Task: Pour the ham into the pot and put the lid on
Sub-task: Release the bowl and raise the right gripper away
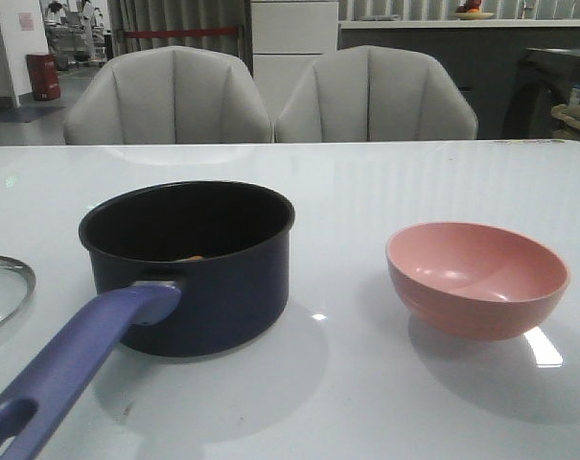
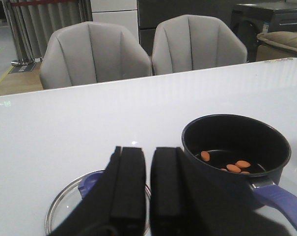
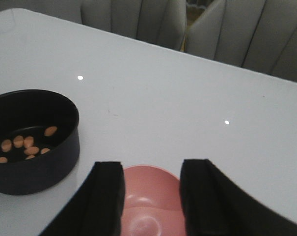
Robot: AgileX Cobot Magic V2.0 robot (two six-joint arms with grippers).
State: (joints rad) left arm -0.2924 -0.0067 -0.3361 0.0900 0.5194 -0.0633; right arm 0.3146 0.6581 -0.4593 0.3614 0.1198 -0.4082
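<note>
White bench before two grey chairs: we see ham (image 3: 25,145) already in the pot (image 1: 203,278). Our left gripper (image 2: 147,189), nearly clenched and empty, hovers over the lid (image 2: 65,204) at the bench's left edge; right gripper (image 3: 152,196) released above the pink bowl (image 1: 476,278). Next, we must grasp the knob (image 2: 89,181).

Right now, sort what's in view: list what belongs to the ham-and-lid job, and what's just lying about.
Job:
ham, already inside the pot
pot
lid, flat on the table, beside the pot
pink bowl, empty

Lying about:
two grey chairs behind the table
</note>
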